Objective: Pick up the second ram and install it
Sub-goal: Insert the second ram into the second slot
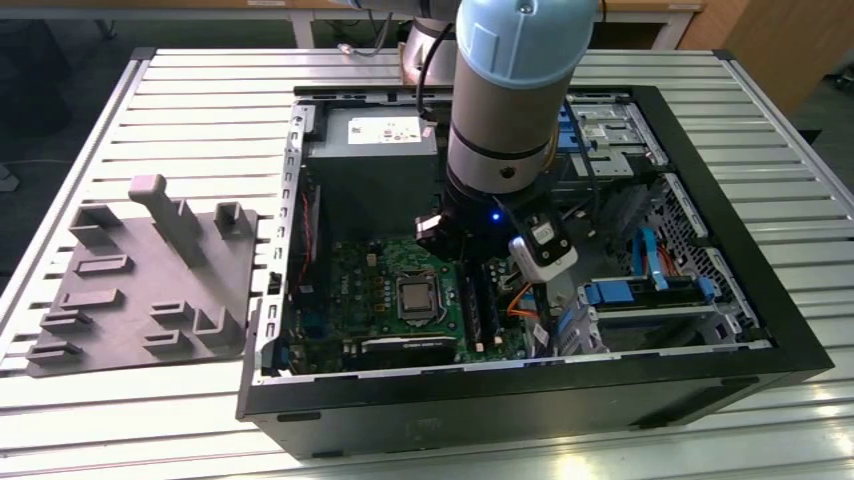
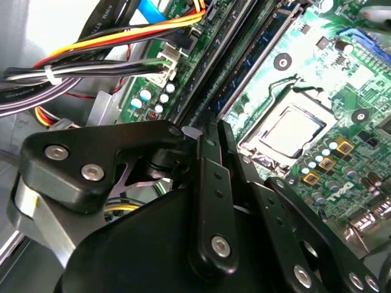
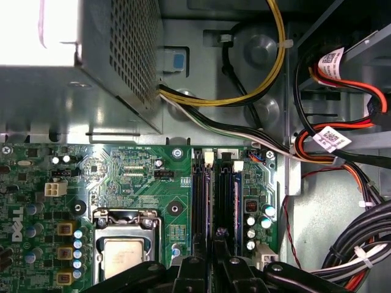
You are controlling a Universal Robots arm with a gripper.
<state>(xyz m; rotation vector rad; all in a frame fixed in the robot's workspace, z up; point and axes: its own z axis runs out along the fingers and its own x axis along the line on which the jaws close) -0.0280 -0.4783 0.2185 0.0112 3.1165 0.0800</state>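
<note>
Two black fingers [image 2: 208, 183] of the gripper [image 3: 212, 268] are drawn close together, leaving a thin seam between them in both wrist views. No board can be made out in that seam, so whether they pinch anything cannot be told. Their tips hang just above the near ends of the two long slot rails [image 3: 200, 201] on the motherboard [image 3: 134, 177].

In the first wrist view, a memory stick [image 3: 227, 195] stands in the rail farther from the processor [image 3: 122, 256], with a white latch at its far end. The rail beside it is dark, and it is unclear whether that one holds a stick too. It is also unclear whether the seated stick is the second one.

The processor lies under its metal frame on the other side of the rails. Beyond the board's far edge, yellow, white and black cables [image 3: 269, 67] loop across the metal floor beside the perforated power supply [image 3: 79, 67].

In the exterior view, the arm [image 1: 514, 90] reaches straight down into the open computer case [image 1: 534, 385]. The case lies on a slatted table [image 1: 200, 100]. A grey moulded tray [image 1: 147, 290] sits on the table, just beside the case on the exterior view's left.
</note>
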